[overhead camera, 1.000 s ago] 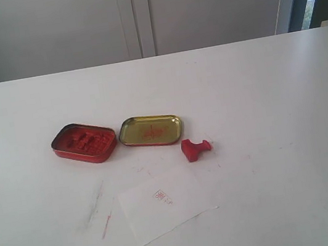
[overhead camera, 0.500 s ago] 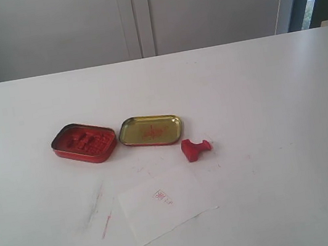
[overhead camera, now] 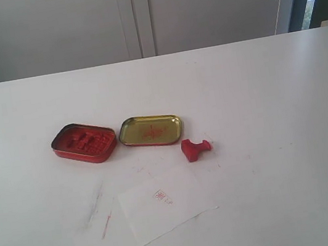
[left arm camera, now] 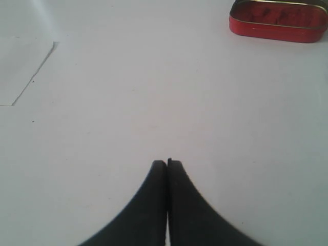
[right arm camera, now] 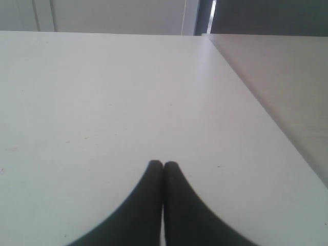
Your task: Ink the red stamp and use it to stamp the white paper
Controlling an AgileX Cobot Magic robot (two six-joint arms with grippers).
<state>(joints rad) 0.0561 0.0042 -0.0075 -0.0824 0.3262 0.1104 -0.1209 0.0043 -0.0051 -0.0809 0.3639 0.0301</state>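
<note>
Exterior view: the red stamp (overhead camera: 195, 148) lies on its side on the tabletop (overhead camera: 270, 81), handle toward my right arm's side, near the white paper (overhead camera: 164, 205). My left claw (left arm camera: 167, 163) and right claw (right arm camera: 163, 164) are pinched closed and empty. Neither has the stamp in sight ahead, so I cannot tell which is nearer.

Exterior camera looks down the table (overhead camera: 270, 81); left wrist shares the red tin (overhead camera: 84, 143).

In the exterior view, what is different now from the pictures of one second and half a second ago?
Nothing visibly changed. The red stamp still lies on its side near the gold-lined lid, with the red-filled tin on the lid's other side. The white paper keeps its place and its red print.
</note>
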